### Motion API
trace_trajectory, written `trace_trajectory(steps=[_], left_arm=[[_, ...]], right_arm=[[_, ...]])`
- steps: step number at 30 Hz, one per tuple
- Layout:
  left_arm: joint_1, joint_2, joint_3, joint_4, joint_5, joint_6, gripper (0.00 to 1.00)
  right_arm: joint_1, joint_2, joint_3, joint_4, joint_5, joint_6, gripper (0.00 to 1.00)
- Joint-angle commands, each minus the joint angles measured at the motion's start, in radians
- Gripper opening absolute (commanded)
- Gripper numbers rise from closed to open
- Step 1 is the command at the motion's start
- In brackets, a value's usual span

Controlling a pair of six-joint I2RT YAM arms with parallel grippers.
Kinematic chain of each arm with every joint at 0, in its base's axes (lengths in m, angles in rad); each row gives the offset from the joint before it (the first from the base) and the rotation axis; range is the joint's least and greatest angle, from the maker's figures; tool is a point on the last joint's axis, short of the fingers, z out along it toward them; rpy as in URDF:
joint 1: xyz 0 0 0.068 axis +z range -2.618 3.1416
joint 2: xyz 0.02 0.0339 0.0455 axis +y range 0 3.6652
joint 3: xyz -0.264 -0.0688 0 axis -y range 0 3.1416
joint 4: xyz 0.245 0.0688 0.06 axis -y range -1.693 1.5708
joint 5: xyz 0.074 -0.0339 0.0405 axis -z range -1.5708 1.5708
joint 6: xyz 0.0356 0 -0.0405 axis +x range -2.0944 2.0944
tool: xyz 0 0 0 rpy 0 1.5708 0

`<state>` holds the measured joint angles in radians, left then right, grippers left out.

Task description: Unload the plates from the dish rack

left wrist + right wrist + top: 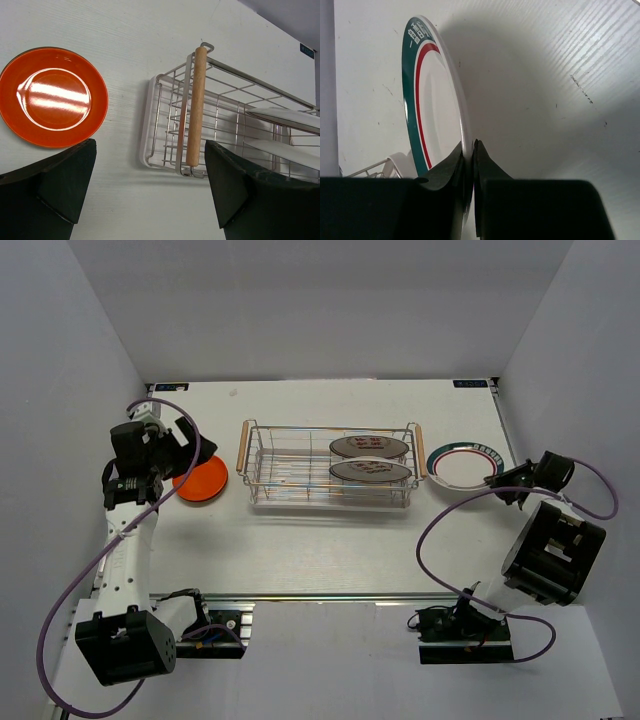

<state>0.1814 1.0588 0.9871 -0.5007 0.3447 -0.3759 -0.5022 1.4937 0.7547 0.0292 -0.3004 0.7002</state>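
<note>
A: Where are the plates now?

B: Two patterned plates (370,471) stand on edge in the dish rack (290,468), toward its right end. An orange plate (205,487) lies flat on the counter (330,550) left of the rack. A white plate (460,468) with a green and red rim is just right of the rack.

A: And the hands?

B: The right hand (471,146) is pinched closed on the rim of the white plate. The left hand (150,145) is spread wide and holds nothing. It hovers near the orange plate.

A: How will such a plate handle?

B: I judge it stiff and glazed, so rather slippery, and it may chip if dropped. The best hold is on the upper rim, one finger on each face, then lifting straight up out of the wires.

A: What does each view add?

B: The right wrist view shows that the rim really sits between the fingers; from the top this is too small to see. The left wrist view shows the wooden handle (195,105) of the rack from close by. Only the top view shows all four plates together. Whether the white plate already rests on the counter, I cannot tell.
</note>
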Motion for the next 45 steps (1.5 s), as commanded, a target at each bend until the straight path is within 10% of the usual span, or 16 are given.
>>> trace_trajectory(steps=[1,7,14,16,30,45], left_arm=[[0.006,-0.011,-0.015,0.030,0.040,-0.006,0.98],[0.006,0.001,-0.019,0.042,0.080,-0.009,0.98],[0.006,-0.003,-0.024,0.042,0.077,-0.011,0.98],[0.006,-0.008,-0.022,0.042,0.076,-0.012,0.98],[0.006,-0.003,-0.007,0.044,0.105,-0.001,0.98],[0.006,0.009,0.027,0.021,0.073,0.005,0.98]], right_arm=[[-0.013,-0.003,0.002,0.074,-0.052,0.007,0.09],[-0.030,-0.009,-0.031,0.063,-0.049,0.005,0.45],[-0.041,-0.076,-0.003,-0.017,0.024,-0.031,0.62],[-0.039,-0.116,0.017,-0.058,0.052,-0.045,0.89],[0.010,-0.245,0.389,-0.307,-0.114,-0.251,0.89],[0.614,-0.133,0.955,-0.543,-0.114,-1.138,0.89]])
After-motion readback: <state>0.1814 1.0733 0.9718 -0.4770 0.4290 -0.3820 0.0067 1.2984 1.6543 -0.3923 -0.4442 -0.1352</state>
